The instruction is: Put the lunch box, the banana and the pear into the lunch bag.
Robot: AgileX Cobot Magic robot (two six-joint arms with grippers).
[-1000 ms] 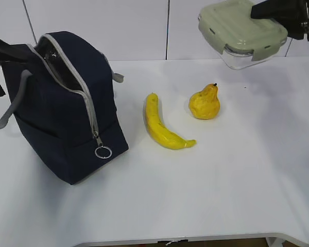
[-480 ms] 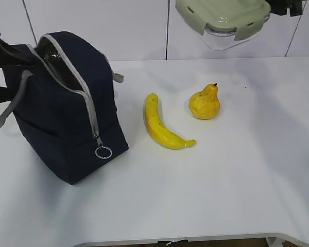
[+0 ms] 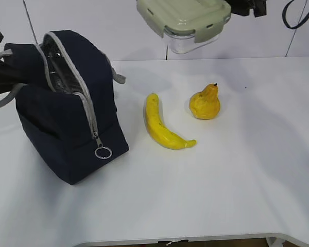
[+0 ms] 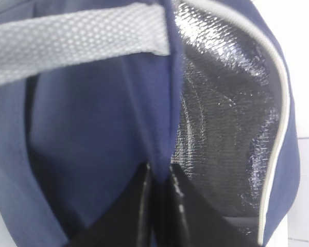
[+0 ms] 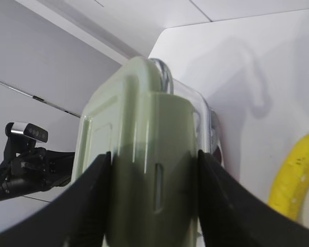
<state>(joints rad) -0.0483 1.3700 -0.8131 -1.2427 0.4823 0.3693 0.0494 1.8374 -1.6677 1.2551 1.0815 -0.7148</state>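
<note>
The navy lunch bag [image 3: 62,128] stands unzipped at the left of the table, its silver lining [image 4: 226,118] showing. My left gripper [image 4: 158,177] is shut on the fabric rim of the bag's mouth. The lunch box [image 3: 183,18], with a sage-green lid over a clear base, hangs high above the table's back edge. My right gripper [image 5: 154,195] is shut on it across its short end. The banana [image 3: 162,126] lies on the table right of the bag. The pear [image 3: 204,103] sits upright just beyond the banana's right end.
The white table [image 3: 221,180] reaches to a front edge near the bottom of the exterior view. A metal ring pull [image 3: 103,152] hangs at the bag's front corner. A grey strap handle [image 4: 77,41] loops out at the bag's left side. A white wall stands behind.
The right gripper has carried the lunch box leftward, toward the bag. The left gripper has shut on the bag's rim, and the bag's mouth has shifted slightly.
</note>
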